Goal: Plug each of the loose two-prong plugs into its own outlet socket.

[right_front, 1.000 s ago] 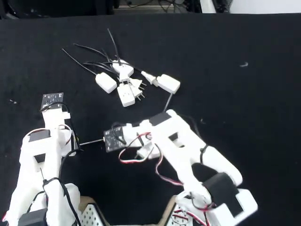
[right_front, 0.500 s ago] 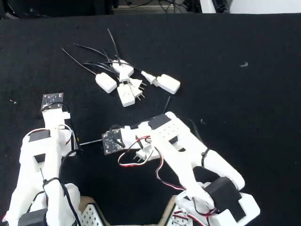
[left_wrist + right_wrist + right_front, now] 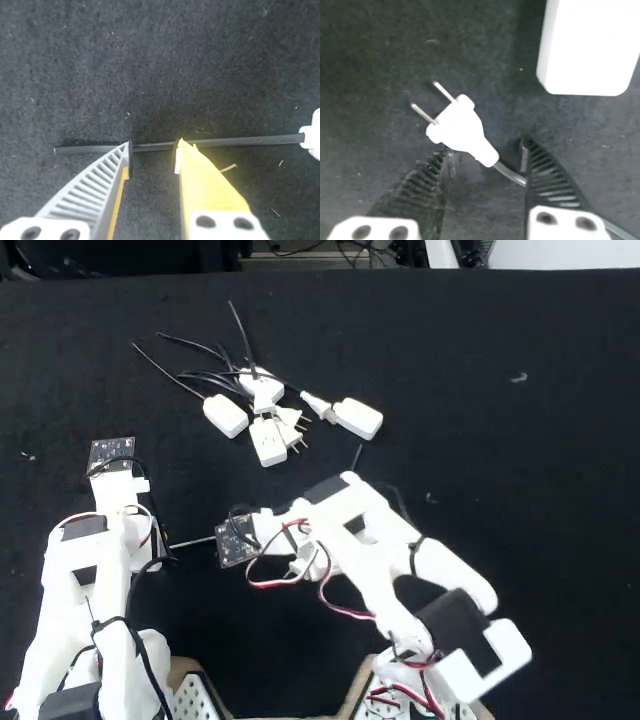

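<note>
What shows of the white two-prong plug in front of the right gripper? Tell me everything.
The white moulded-plastic two-prong plug lies flat on the black cloth table. Two thin metal prongs stick out side by side from its wider face, free of any socket. Its body narrows to a neck where a black cord leaves. The neck and cord lie between the open fingers of the right gripper; contact cannot be told.

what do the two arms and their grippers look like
Both arms are white plastic shells with black motor blocks. The left arm carries a black cable; the right arm has looping red and white wires. The left gripper has one grey and one yellow ribbed finger; the right gripper has dark ribbed fingers.
</note>
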Available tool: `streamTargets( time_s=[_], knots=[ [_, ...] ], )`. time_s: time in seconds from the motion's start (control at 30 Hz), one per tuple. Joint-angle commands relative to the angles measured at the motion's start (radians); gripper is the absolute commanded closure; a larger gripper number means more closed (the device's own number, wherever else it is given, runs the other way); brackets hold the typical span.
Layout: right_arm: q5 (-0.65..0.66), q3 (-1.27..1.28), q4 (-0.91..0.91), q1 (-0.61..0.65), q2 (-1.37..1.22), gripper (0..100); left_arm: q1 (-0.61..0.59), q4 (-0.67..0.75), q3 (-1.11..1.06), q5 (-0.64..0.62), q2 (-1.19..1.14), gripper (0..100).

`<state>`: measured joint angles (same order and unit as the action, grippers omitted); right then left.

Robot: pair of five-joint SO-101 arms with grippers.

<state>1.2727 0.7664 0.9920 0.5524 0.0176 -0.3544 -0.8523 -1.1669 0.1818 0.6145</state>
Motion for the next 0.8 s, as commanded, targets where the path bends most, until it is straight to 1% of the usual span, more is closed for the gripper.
streamTargets(
  time_s=[0.0,0.07,0.1,0.17,0.23,0.3,0.47,0.53,0.57,0.63,0.77],
  knots=[
    [0.011,-0.038,-0.006,0.006,-0.036,87.4,-0.01,0.009,0.002,0.002,0.021,84],
    [-0.018,-0.038,0.014,0.006,-0.024,99.7,-0.01,0.009,0.002,0.002,0.021,84],
    [-0.051,-0.038,0.037,0.003,-0.012,97.2,-0.01,0.009,0.002,0.002,0.021,84],
    [-0.094,-0.038,0.097,-0.011,0.027,99.2,-0.01,0.008,0.002,0.002,0.023,84],
    [-0.117,-0.024,0.14,-0.035,0.087,98.7,-0.01,0.006,0.002,0.002,0.023,84],
    [-0.166,0.019,0.132,-0.078,0.165,98.7,-0.01,0.006,0.002,0.002,0.025,84],
    [-0.466,0.18,0.035,-0.186,0.36,98.6,-0.01,0.009,0.002,0.002,0.026,84],
    [-0.535,0.226,0.028,-0.201,0.409,98.2,-0.01,0.011,0.004,0.002,0.026,84],
    [-0.537,0.242,0.031,-0.198,0.421,98.2,-0.01,0.011,0.004,0.002,0.026,84],
    [-0.537,0.269,0.029,-0.178,0.426,95.3,-0.01,0.011,0.004,0.002,0.026,84],
    [-0.535,0.285,0.025,-0.144,0.426,81.2,-0.01,0.008,0.004,0.002,0.026,84]
  ],
)
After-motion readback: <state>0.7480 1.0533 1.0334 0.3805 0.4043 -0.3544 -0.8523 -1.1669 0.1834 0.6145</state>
